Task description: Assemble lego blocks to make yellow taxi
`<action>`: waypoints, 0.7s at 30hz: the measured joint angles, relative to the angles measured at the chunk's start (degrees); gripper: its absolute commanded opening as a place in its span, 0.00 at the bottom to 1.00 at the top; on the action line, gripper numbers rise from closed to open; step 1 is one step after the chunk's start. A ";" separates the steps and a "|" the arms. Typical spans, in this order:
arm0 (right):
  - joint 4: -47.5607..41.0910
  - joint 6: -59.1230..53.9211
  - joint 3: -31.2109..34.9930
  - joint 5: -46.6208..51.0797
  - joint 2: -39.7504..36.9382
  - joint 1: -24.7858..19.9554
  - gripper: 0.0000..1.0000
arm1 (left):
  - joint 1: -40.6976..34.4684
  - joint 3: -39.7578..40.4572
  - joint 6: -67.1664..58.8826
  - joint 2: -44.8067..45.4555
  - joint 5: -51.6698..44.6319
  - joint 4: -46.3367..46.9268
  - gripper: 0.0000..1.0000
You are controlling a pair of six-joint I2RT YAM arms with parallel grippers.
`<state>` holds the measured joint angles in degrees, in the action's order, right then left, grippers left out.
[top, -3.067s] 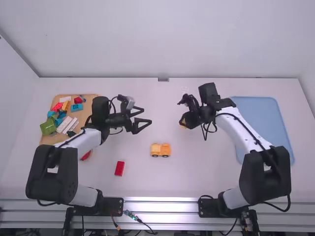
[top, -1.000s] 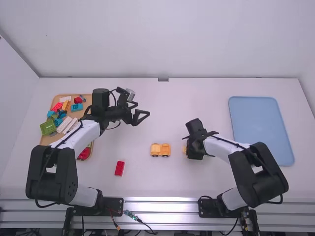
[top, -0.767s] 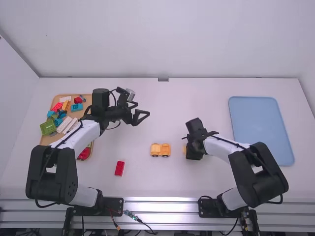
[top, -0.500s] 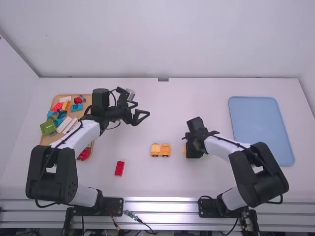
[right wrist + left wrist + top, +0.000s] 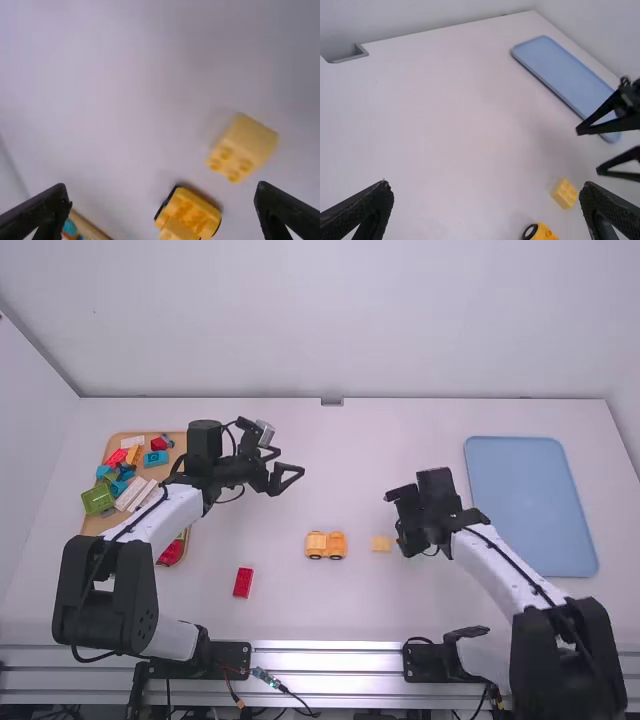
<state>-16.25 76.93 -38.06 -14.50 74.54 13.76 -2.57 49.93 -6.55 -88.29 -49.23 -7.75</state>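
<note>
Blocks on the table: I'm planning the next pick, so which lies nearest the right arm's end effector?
The small yellow block without wheels; the wheeled yellow one and the red one lie farther.

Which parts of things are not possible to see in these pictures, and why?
- High view: part of the wooden tray, hidden by the left arm.
- Left wrist view: much of the wheeled yellow build, cut by the bottom edge.
- Right wrist view: one build end, likewise cut.

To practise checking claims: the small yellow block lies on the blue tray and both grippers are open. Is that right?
Not quite: the high view shows the small yellow block on the table, beside the wheeled yellow piece, not on the blue tray. The left gripper and right gripper are open.
</note>
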 measured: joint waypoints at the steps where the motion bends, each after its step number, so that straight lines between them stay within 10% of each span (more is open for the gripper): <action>1: 0.07 -3.48 0.00 -0.42 -0.90 -0.28 0.99 | 0.00 0.00 -0.02 0.00 0.00 0.13 0.99; 13: -0.68 -55.58 0.02 9.20 -7.54 -3.80 0.99 | -0.02 0.00 0.24 0.00 0.94 3.28 0.99; 21: 8.41 -91.30 0.98 -8.15 -6.45 -3.58 0.99 | 0.00 0.00 -10.71 0.00 -2.05 8.76 0.99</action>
<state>-7.84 -14.37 -37.08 -22.65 68.10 10.17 -2.57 49.93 -17.26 -88.29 -51.29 1.02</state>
